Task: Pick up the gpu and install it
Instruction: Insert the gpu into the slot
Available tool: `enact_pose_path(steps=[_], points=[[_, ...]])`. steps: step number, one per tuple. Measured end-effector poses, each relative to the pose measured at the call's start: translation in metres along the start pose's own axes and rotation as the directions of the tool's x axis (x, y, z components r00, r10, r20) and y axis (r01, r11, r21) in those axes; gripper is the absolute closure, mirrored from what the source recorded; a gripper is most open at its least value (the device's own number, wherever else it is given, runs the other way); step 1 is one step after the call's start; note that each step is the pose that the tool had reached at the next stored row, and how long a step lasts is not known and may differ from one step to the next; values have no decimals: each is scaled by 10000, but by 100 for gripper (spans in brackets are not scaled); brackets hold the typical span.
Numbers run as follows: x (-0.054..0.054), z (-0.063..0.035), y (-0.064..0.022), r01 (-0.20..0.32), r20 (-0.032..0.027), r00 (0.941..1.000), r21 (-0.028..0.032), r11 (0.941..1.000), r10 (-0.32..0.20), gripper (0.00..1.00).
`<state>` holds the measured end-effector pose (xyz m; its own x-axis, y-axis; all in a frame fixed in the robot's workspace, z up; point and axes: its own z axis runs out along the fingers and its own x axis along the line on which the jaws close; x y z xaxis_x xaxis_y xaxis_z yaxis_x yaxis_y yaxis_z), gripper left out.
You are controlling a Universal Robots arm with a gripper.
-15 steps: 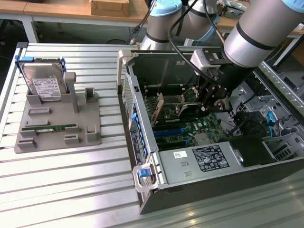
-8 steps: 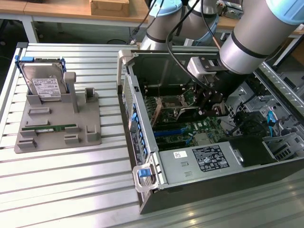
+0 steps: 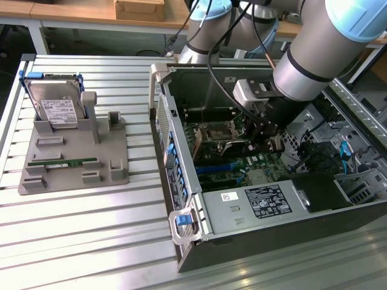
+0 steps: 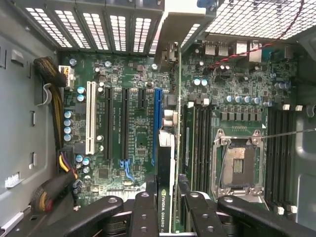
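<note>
The gpu (image 4: 166, 143) is a thin dark card seen edge-on, with a green NVIDIA label near the fingers and a silver end bracket (image 4: 174, 29) towards the case's rear grille. My gripper (image 4: 168, 200) is shut on it, with black fingers (image 4: 143, 207) on either side of the card. The card hangs over the motherboard (image 4: 133, 74), just beside the long blue slot (image 4: 157, 123) and roughly parallel to it. In the exterior view my gripper (image 3: 264, 138) is down inside the open computer case (image 3: 181, 181), above the board.
The grey fixture (image 3: 72, 163) at the exterior view's left holds a hard drive (image 3: 57, 110) and a green memory stick (image 3: 63, 162). Inside the case are the power supply (image 3: 266, 202), the CPU socket (image 4: 239, 165), a white slot (image 4: 90, 118) and cable bundles (image 4: 54, 190).
</note>
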<state>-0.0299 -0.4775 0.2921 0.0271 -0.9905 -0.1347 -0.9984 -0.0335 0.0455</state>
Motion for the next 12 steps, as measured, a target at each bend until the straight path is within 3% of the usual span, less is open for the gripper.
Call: enact_pose_path(steps=[12], points=[[-1,142,135,1,0,10000,0,10000,-1,73]])
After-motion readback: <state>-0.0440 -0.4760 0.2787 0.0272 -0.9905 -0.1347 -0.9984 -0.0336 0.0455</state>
